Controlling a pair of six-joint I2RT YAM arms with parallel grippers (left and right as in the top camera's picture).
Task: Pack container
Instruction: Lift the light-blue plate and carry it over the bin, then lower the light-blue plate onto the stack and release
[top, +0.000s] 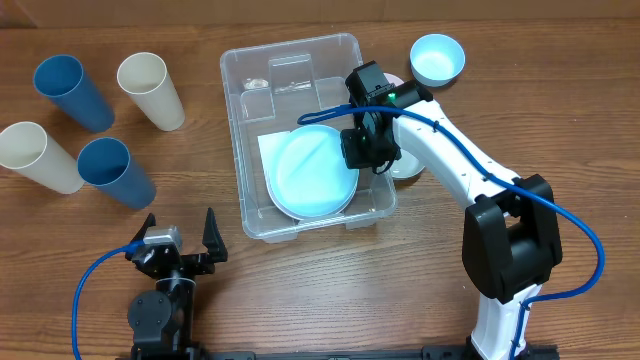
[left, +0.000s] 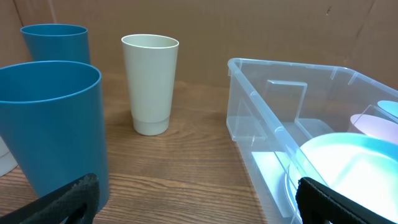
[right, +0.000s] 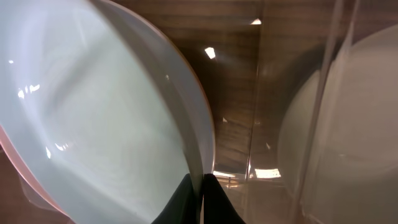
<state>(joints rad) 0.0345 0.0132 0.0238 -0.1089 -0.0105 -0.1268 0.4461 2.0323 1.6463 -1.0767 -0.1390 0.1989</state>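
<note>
The large clear rectangular plastic container (top: 248, 125) sits mid-frame on the wooden bench (top: 330, 290). A round pale-blue plate (top: 310, 175) lies in its lower half. The right end effector (top: 362, 145) reaches in over the container's right wall, its fingers (right: 214, 199) pressed almost together on the plate's thin rim. At lower left, the left end effector (top: 181, 238) is spread wide and holds nothing.

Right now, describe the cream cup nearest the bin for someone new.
Find the large clear container mid-table; four cups stand to its left. The cream cup is the one closest to its far left corner. A blue cup stands beside it, and the other cream cup stands farthest from the container.
</note>
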